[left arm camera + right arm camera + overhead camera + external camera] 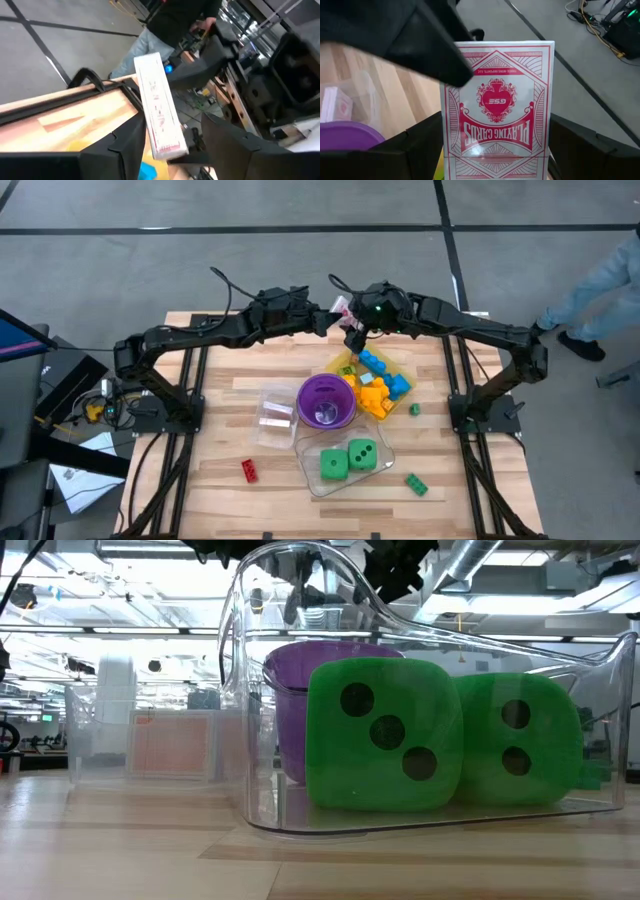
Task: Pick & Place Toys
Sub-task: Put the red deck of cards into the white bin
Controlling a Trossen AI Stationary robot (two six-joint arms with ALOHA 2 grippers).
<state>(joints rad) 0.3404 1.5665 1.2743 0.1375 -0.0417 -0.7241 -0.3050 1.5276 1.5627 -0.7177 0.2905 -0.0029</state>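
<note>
While both end effectors (pixel 340 317) pinch one glossy rectangular card box (pixel 496 112), two dotted dice (pixel 347 458) sit in a clear tub (pixel 250 720)

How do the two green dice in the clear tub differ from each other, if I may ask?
In the low view, the three-dot die turns a face with three dots to the camera; the two-dot die shows two. The three-dot die stands nearer and hides one edge of the two-dot die. The three-dot die also covers part of the purple cup; the two-dot die does not. Both are green with black dots, and both sit in the tub.
</note>
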